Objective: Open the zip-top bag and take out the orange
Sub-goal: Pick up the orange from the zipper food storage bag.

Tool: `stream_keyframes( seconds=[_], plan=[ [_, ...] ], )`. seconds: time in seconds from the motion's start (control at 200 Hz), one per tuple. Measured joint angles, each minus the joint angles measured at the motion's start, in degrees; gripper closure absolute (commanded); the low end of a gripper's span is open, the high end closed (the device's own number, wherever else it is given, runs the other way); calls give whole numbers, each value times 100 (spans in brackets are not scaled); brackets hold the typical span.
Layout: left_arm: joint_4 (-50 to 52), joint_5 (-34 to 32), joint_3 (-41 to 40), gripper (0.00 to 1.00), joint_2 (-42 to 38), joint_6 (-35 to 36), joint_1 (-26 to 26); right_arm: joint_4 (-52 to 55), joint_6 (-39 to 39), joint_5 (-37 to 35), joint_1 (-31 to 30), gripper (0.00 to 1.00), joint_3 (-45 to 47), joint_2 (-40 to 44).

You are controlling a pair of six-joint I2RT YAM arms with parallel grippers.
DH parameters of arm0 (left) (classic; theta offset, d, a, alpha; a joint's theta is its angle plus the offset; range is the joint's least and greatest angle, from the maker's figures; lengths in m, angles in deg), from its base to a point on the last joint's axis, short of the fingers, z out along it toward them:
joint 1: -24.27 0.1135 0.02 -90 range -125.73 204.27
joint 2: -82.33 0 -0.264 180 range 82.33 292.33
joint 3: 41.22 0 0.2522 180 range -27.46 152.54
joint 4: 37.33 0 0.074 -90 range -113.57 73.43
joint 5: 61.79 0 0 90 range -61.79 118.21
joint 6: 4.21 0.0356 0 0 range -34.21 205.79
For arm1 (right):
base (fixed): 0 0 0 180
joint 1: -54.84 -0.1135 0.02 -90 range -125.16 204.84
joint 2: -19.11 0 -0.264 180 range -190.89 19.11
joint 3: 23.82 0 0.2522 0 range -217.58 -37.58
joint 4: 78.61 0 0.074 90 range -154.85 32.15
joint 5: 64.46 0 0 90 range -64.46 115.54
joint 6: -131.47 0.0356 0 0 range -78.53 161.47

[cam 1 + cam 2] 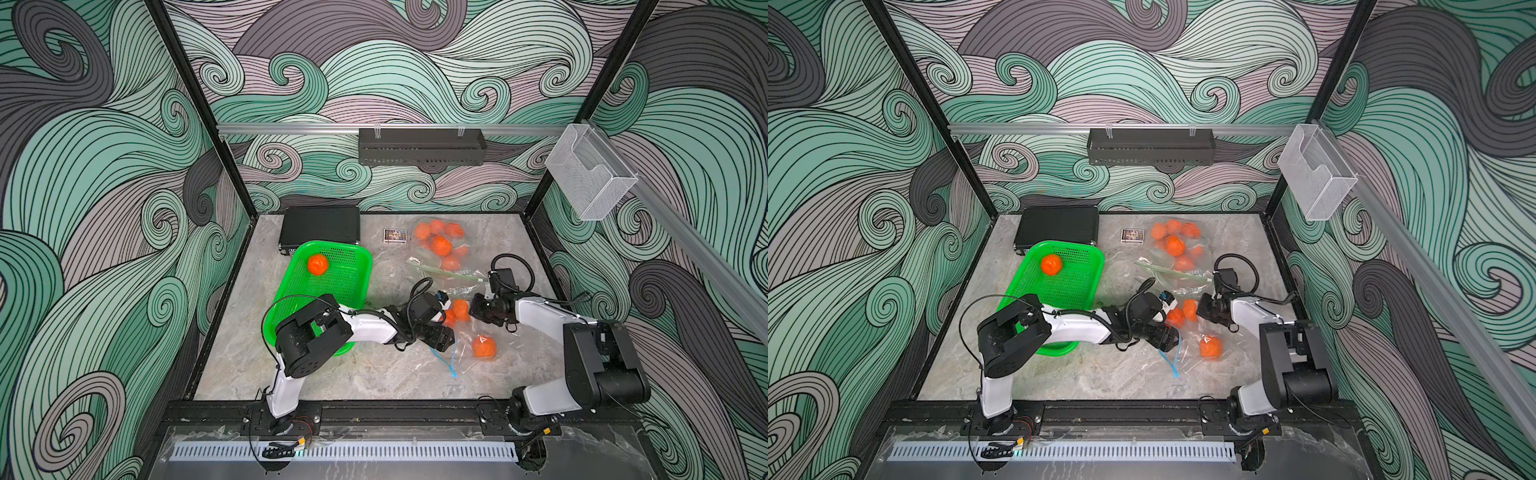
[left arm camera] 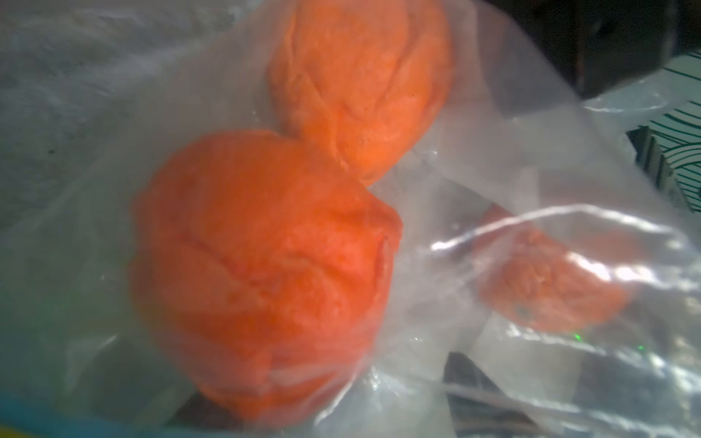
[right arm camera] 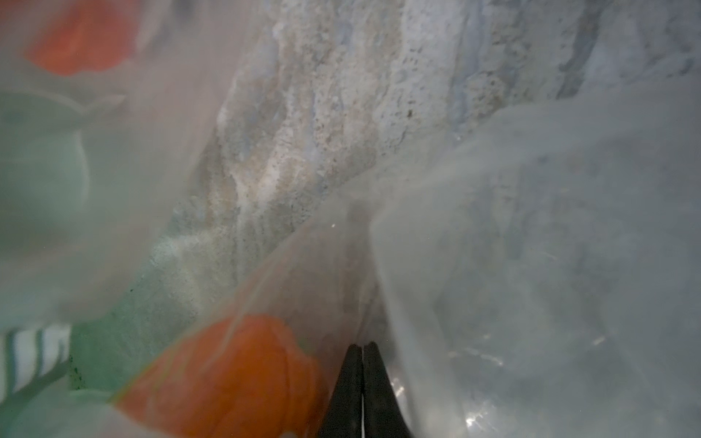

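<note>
Film of zip-top bag [image 1: 478, 332] is apparently pinched by closed right gripper [image 3: 362, 350] so its mouth is held up for left gripper [image 1: 444, 309], opening not discernible, beside orange [image 2: 261, 273] inside.

Worktop [image 1: 332, 374] is a grey marbled slab. Far left, a black case [image 1: 320, 226] lies flat against the back edge. A green basket [image 1: 345, 278] sits just on the near side of it, so close I can't tell if they touch. A little card box [image 1: 395, 235] lies just right of the case. Right of that is the far bag [image 1: 419, 259], clear with a green zip and lumpy with oranges [image 1: 440, 246]. The near bag [image 1: 505, 338], clear with a blue zip, lies crumpled centre-right, close to the far bag.
</note>
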Motion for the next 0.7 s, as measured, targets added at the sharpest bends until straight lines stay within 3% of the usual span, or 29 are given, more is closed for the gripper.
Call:
stream_keyframes(
  seconds=[0.7],
  plan=[
    [1281, -785, 1290, 12, 175, 562, 68, -352, -55, -348, -361, 90, 356, 238]
  ],
)
